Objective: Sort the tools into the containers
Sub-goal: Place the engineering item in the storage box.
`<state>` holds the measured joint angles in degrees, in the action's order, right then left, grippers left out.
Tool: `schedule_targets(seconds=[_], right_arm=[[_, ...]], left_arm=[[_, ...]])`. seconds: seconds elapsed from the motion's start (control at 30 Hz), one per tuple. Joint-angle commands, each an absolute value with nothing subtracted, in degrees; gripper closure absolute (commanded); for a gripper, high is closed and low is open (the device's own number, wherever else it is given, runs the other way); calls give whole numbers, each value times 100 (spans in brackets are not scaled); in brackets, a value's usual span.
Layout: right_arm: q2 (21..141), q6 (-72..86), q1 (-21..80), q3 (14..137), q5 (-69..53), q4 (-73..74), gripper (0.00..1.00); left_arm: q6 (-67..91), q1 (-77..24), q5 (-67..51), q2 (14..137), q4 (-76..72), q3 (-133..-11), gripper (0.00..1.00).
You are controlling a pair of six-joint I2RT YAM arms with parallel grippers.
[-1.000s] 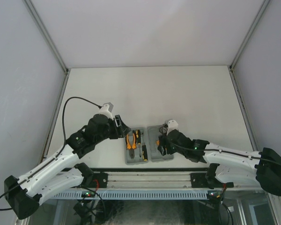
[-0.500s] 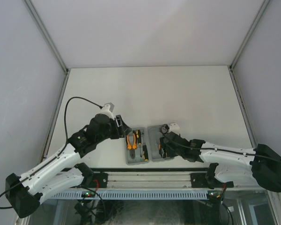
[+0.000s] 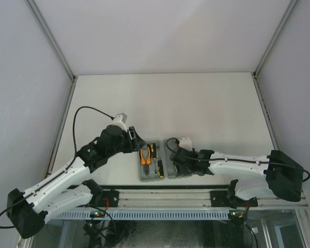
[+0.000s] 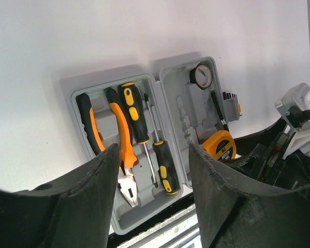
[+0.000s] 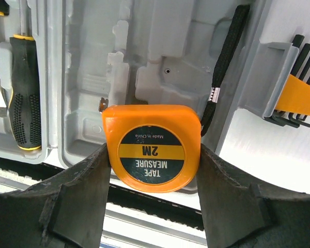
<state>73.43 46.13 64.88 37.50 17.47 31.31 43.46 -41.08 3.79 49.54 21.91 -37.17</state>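
Note:
The grey case (image 3: 144, 177) lies open near the table's front edge. In its left half (image 4: 101, 93) rest orange-handled pliers (image 4: 121, 134) and two black-and-orange screwdrivers (image 4: 134, 111) (image 4: 165, 165). The right half (image 5: 160, 51) holds a small dark ring (image 4: 201, 76), and a black-orange bit set (image 5: 299, 93) sits at its outer edge. My right gripper (image 5: 152, 170) is shut on the orange tape measure (image 5: 151, 147), low over the right half's near end. My left gripper (image 4: 154, 170) hovers open above the left half with nothing between its fingers.
A black strap (image 5: 227, 67) from the tape measure trails along the right half's rim. The metal rail (image 3: 165, 195) runs just in front of the case. White walls enclose the table (image 3: 196, 103) on three sides.
My right arm has stretched leftward and lowered, carrying the tape measure over the case's right half. The left arm has barely shifted.

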Motion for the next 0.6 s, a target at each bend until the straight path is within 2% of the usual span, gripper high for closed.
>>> schedule_targets(seconds=[0.0,0.27,0.57], right_arm=[[7429,4722,6625,4207,2114,3546,47],[7452,4725,6619,4320,2160,3711,35],[7532,4762,6557,4352,2139,3744,31]], left_arm=[[4422,-4078,265,4976,1969,-3705,40],[4438,-4078,275,4925,1970,-3658,40],[4438,-4053,272,4894,1986,-3613,40]])
